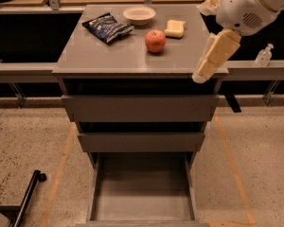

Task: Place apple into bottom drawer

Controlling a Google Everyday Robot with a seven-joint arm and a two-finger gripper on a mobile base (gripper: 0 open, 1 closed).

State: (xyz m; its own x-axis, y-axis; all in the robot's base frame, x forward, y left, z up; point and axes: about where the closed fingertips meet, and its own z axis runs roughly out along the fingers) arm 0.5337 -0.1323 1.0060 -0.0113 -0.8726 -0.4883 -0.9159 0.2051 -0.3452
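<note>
The red-orange apple (155,40) sits on the grey cabinet top (109,56), right of centre towards the front. The bottom drawer (142,193) is pulled out at the foot of the cabinet, a deep grey box with nothing showing on its floor. My gripper (199,75) hangs down from the white arm (246,6) at the upper right, over the cabinet top's front right corner. It is to the right of the apple and nearer the front, apart from it, and holds nothing that I can see.
A white bowl (139,15), a pale yellow sponge (174,28) and a dark snack bag (107,27) lie on the cabinet top behind and beside the apple. Two grey drawers (140,109) above the bottom one are slightly out. A clear bottle (264,56) stands at right.
</note>
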